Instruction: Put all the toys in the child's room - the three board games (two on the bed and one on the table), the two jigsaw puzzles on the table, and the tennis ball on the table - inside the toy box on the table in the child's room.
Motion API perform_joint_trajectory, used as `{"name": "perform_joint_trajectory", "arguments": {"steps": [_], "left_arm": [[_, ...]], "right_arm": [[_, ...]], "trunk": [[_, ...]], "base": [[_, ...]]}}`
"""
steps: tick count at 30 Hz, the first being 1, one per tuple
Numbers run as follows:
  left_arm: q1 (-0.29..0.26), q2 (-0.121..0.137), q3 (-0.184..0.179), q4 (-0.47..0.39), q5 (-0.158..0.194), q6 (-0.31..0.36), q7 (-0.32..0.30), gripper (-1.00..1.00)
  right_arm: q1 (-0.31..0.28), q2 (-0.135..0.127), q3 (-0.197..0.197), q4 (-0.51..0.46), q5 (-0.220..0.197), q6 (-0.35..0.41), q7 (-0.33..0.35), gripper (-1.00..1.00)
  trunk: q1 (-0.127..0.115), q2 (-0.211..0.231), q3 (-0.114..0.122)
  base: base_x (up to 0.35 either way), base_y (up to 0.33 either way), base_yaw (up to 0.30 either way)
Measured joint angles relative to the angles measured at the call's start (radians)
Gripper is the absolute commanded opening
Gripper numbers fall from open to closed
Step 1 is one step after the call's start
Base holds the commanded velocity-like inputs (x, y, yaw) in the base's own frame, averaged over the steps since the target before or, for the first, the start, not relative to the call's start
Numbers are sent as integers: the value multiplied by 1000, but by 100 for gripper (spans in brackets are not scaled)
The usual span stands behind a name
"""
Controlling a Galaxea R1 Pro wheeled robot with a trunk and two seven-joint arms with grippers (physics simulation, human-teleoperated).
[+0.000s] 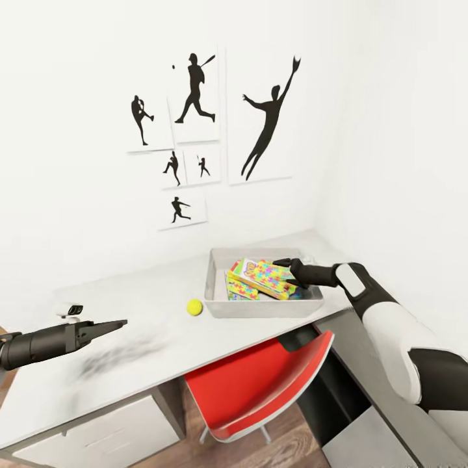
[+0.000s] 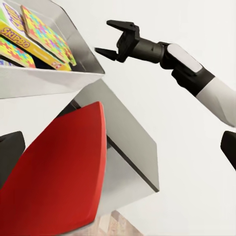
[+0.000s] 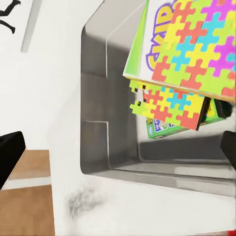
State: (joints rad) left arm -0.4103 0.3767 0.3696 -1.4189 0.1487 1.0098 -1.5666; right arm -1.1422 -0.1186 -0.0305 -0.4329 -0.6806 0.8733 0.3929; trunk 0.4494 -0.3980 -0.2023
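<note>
Black and pointed, the left gripper (image 1: 110, 327) hangs at the lower left of the head view over the pale table (image 1: 149, 305), its jaws spread wide apart with nothing between them. Right of it, near the frame's centre, the tennis ball (image 1: 194, 307) sits on the tabletop just outside the toy box's left front corner, apart from both grippers. The toy box (image 1: 260, 307), a shallow grey bin, stands at centre right; inside lie stacked flat boxes: the long Skip-Bo board game (image 1: 242, 268) with a mosaic jigsaw puzzle (image 1: 273, 276) on top of it, a second jigsaw puzzle (image 3: 169, 105) beneath, and a green-edged box (image 3: 164, 129) lower still, partly hidden. Above the bin's right side hovers the right gripper (image 1: 288, 272); in the left wrist view its jaws (image 2: 114, 39) stand spread apart and empty. A red chair (image 1: 260, 383) is tucked under the table at lower centre, and baseball-player silhouette pictures (image 1: 195, 91) hang on the white wall above.
</note>
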Motion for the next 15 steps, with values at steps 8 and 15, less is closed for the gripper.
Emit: {"name": "perform_joint_trajectory", "arguments": {"steps": [8, 15], "left_arm": [[1, 0, 0, 0, 0, 0, 0, 100], [1, 0, 1, 0, 1, 0, 0, 100]], "right_arm": [[37, -17, -4, -17, 0, -2, 139, 100], [144, -61, -10, -147, -2, -2, 320, 100]], "trunk": [[0, 0, 11], [0, 0, 20]], "base": [[-1, 110, -193], [0, 19, -198]]}}
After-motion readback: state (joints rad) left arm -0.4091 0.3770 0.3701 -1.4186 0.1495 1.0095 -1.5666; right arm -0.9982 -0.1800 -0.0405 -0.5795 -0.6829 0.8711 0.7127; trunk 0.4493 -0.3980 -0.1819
